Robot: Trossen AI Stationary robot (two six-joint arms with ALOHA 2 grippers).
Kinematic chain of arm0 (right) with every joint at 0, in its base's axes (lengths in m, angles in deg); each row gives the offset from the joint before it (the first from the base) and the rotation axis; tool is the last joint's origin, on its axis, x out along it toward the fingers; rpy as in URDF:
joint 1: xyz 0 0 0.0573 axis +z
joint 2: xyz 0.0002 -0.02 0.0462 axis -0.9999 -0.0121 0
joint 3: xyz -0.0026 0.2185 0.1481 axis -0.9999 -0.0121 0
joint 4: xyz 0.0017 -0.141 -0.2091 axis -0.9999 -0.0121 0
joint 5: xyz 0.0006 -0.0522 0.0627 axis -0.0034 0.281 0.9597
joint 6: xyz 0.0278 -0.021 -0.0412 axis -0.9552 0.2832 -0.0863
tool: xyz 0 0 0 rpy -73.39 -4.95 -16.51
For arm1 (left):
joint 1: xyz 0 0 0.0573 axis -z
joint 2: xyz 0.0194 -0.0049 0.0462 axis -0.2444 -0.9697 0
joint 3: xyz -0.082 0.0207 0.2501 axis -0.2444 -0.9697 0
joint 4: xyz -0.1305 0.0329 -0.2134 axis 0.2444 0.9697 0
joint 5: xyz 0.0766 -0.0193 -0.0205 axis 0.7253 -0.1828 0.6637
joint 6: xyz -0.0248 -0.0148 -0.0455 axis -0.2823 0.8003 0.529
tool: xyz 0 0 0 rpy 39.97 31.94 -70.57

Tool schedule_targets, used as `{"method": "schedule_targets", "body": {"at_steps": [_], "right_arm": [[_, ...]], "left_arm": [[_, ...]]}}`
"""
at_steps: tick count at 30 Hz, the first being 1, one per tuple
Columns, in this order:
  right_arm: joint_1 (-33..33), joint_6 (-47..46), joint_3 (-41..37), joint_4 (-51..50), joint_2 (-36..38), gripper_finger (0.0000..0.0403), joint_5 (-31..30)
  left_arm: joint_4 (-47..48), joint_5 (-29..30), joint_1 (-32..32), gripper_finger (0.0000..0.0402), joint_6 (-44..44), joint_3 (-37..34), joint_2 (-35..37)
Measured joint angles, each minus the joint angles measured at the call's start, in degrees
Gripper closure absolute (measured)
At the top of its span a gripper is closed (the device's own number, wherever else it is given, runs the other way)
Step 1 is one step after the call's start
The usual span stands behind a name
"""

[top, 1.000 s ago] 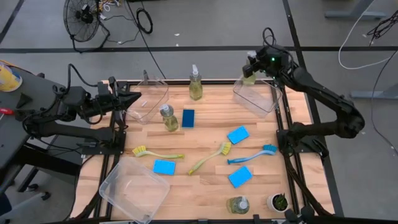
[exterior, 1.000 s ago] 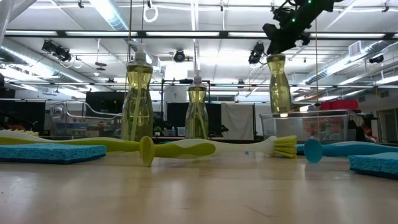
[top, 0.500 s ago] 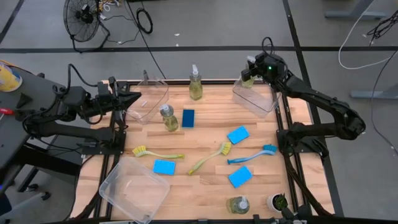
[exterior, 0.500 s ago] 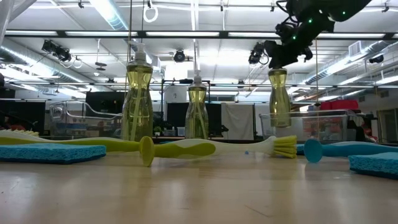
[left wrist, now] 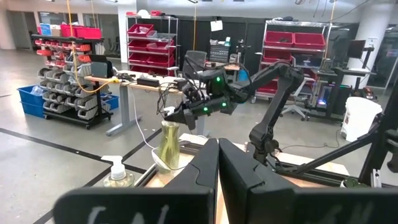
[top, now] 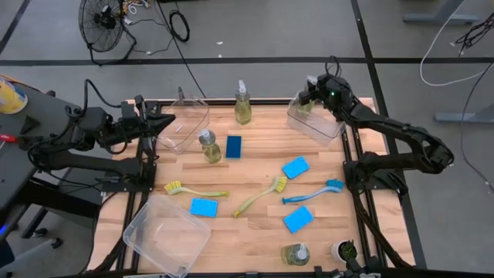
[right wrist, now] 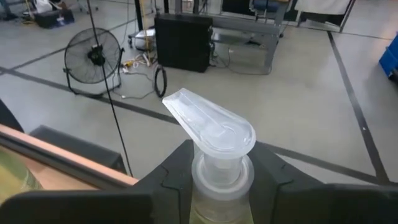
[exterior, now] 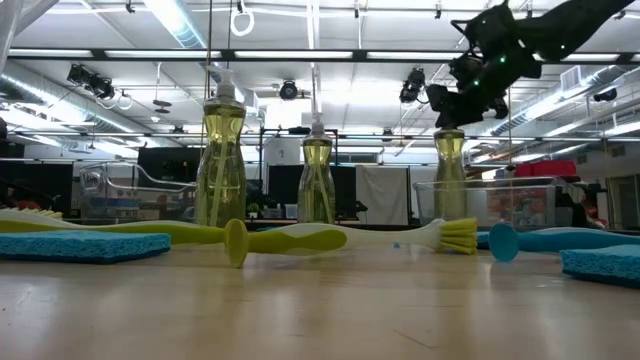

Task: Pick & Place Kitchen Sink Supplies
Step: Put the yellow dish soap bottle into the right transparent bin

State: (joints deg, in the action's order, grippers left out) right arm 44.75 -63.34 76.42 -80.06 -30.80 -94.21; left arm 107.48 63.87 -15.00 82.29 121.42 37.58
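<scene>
My right gripper (top: 312, 93) is shut on a clear pump bottle of yellow-green soap (exterior: 449, 175) over the clear bin (top: 323, 123) at the table's far right corner. The bottle's lower half stands behind the bin's wall (exterior: 500, 200). My left gripper (top: 166, 122) waits shut at the table's left edge, touching nothing. Three more soap bottles (top: 242, 104) (top: 208, 147) (top: 296, 253) stand upright on the table. Several blue sponges (top: 295, 167), two yellow-green brushes (top: 261, 197) (top: 193, 189) and a blue brush (top: 312, 193) lie flat on it. My right gripper pinches the bottle's neck (right wrist: 217, 177) just under the pump head (right wrist: 211, 127), one finger (right wrist: 171, 177) on each side. The fingers come nearly level, slanting slightly down. The bottle hangs upright below them; I cannot tell whether its base touches the bin's floor.
A second clear bin (top: 185, 123) stands at the far left and a third (top: 166, 235) at the near left corner. A small white pot with a plant (top: 345, 250) sits at the near right corner. Bare wood shows in the middle near part of the table.
My right gripper has sunk straight down with the soap bottle, still shut on its neck. The bottle has stayed upright, and its lower half has gone from above the far right bin's rim to below it.
</scene>
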Motion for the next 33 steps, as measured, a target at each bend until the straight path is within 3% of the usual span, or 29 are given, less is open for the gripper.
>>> {"method": "schedule_targets", "body": {"at_steps": [11,22,33], "right_arm": [[0.00,-0.02,-5.37,7.80,0.00,0.0296,-1.44],[0.00,0.36,-6.35,8.85,0.02,0.0292,-1.39],[0.00,0.59,-6.43,8.38,0.02,0.0252,-1.48]], "left_arm": [[-0.01,0.02,0.00,0.0385,-0.02,0.00,0.00],[-0.02,0.00,-0.01,0.0385,-0.02,0.00,0.00],[-0.02,0.00,0.01,0.0385,-0.02,0.00,-0.01]]}}
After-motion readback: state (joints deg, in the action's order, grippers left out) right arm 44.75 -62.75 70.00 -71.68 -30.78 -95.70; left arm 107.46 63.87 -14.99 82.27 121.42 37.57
